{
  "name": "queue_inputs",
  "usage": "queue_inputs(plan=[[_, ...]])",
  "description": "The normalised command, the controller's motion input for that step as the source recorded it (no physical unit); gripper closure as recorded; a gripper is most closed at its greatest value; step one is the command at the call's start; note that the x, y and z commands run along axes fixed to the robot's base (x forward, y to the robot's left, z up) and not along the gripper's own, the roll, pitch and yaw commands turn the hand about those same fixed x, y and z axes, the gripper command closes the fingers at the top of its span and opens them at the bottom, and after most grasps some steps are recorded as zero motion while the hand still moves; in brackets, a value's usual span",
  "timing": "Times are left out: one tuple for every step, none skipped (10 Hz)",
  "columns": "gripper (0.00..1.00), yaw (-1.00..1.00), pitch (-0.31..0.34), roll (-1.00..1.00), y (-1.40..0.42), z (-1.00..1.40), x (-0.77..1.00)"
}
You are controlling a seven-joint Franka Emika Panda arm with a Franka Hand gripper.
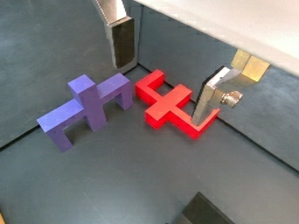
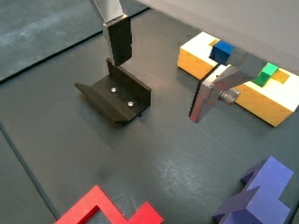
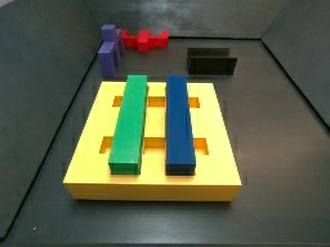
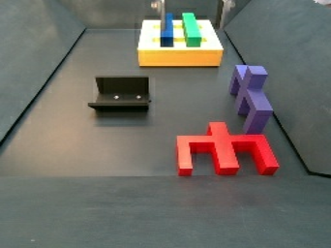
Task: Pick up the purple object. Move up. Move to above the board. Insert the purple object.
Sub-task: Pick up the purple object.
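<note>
Fingers point(image 1: 121, 39) first: in both wrist views we see two flat silver plates with dark pads set wide apart, with only the floor and what lies on it between them, so the gripper point(image 1: 170, 74) holds nothing and hangs above the floor. In a wrist view the gripper point(image 2: 163, 70) has the dark fixture point(image 2: 115, 94) below and between its plates, with one finger point(image 2: 118, 39) just above the fixture's back wall. In a wrist view the purple piece point(image 1: 84, 109) lies at centre left on the grey floor point(image 1: 140, 175), untouched, with the red piece point(image 1: 170, 106) just beside it at centre right; we cannot tell whether the two touch. In a side view the purple piece point(image 4: 251, 97) lies at right of centre, the red piece point(image 4: 225, 150) below it toward the lower right, the fixture point(image 4: 120, 93) at left of centre, and the board point(image 4: 180, 50) at top centre, well apart from the purple piece. In a side view the board point(image 3: 91, 154) fills the lower middle of the frame, bearing a long green bar point(image 3: 129, 122) and a long blue bar point(image 3: 179, 122) lying side by side lengthwise. There the purple piece point(image 3: 110, 54) sits at upper left beyond the board, the red piece point(image 3: 146, 41) beside it, and the fixture point(image 3: 211, 62) at upper right. We do not see the gripper clearly in either side view.
</note>
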Motion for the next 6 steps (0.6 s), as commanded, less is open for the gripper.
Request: queue_inputs(plan=[[0.0, -0.01, 0.0, 0.0, 0.0, 0.0, 0.0], [0.0, -0.2, -0.003, 0.0, 0.0, 0.0, -0.03], [0.0, -0.33, 0.0, 0.0, 0.01, -0.01, 0.0], [0.0, -0.45, 0.0, -0.01, 0.01, -0.02, 0.0], [0.0, -0.5, -0.051, -0.01, 0.0, -0.01, -0.11], [0.0, -0.55, -0.024, -0.02, 0.0, -0.05, 0.0]])
